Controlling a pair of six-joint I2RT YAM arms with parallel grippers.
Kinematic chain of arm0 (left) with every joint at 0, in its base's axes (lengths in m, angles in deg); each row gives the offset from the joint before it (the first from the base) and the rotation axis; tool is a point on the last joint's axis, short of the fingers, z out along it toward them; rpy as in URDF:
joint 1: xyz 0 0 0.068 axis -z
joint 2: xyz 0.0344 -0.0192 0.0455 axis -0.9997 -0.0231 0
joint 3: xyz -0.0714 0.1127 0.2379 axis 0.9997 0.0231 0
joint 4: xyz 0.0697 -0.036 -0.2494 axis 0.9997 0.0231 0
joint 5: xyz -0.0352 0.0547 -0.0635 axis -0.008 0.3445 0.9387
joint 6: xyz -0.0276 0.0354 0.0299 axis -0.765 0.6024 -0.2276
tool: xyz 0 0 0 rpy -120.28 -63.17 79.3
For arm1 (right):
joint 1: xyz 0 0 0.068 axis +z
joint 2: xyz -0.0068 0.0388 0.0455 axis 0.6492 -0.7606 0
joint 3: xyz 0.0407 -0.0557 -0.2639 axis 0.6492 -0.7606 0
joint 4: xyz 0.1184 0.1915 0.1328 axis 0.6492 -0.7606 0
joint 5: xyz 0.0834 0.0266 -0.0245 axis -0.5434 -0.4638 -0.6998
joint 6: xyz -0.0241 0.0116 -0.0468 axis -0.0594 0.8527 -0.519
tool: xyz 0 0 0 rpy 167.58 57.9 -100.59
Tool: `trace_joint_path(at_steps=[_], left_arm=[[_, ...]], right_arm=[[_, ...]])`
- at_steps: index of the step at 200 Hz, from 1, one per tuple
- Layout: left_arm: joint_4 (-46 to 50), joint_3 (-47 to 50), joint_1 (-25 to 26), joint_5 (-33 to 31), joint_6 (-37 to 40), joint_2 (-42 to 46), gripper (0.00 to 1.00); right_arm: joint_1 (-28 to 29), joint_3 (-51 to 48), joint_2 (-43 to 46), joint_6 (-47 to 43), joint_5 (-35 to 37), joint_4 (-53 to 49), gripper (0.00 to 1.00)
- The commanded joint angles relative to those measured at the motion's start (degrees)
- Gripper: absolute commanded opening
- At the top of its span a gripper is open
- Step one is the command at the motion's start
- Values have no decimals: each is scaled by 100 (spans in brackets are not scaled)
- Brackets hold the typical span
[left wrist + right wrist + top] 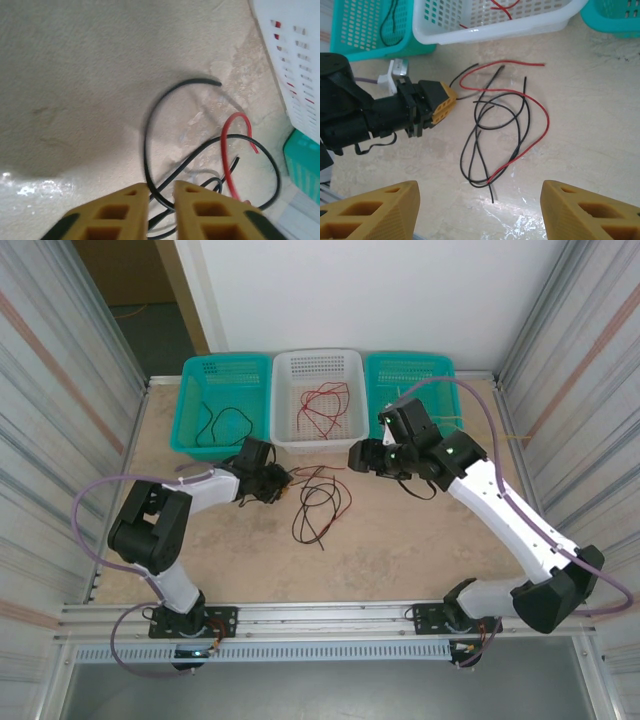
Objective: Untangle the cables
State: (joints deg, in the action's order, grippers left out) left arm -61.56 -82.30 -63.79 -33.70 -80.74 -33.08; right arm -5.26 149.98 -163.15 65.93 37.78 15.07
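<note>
A tangle of cables [320,502] lies mid-table: black loops [477,145] crossed by one red cable [540,125]. My left gripper [283,480] sits low at the tangle's left end. Its yellow fingers [115,212] stand a narrow gap apart, astride a black cable [147,130], with the gripper's middle [161,192] over crossing black strands. A red cable [225,150] curves just to the right. From the right wrist, the left gripper [451,97] points at the tangle. My right gripper [355,455] hovers above the cables, open wide [479,186], holding nothing.
Three baskets line the far edge: a teal basket [225,365] holding a black cable [222,425], a white basket [318,360] holding red cables [322,405], and another teal basket [410,362] partly behind my right arm. Metal walls close both sides.
</note>
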Motion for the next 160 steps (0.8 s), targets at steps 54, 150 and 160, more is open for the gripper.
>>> trace_joint_path(at_steps=[54, 150, 160], left_arm=[[2039, -530, 262, -646, 1614, 1159, 0], [2362, -1439, 609, 297, 3658, 3056, 0], [2382, -1459, 612, 332, 3821, 3203, 0]], right_arm=[[-309, -12, 182, -147, -201, 49, 61], [-189, 439, -251, -75, -1135, 589, 72], [-131, 578, -347, 10, -1236, 683, 74]])
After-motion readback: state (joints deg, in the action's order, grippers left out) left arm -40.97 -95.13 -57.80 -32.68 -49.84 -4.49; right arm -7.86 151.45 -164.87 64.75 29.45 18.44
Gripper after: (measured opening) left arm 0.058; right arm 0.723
